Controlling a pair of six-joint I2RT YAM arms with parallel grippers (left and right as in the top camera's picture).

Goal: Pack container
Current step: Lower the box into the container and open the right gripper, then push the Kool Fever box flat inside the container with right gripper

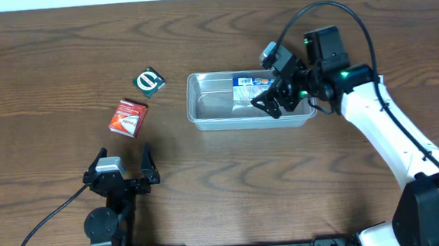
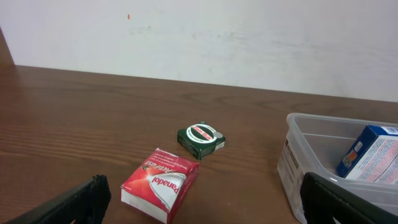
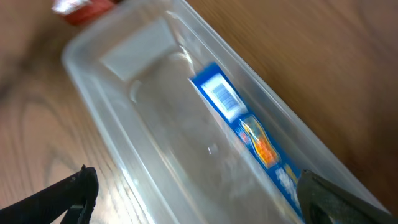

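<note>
Blue box (image 1: 248, 83) lies packed in the container (image 1: 220, 125), so the right end effector (image 1: 269, 104) hovers above it, spread and empty.

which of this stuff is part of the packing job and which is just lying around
Job: container, blue box inside it, probably the red Panadol box and green packet still outside.
Lying about: a black cable, lower left in the overhead view.

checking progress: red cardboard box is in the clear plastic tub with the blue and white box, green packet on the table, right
No. The red cardboard box lies on the table near the green packet, outside the clear plastic tub, as the overhead view shows. Only the blue and white box is inside.
</note>
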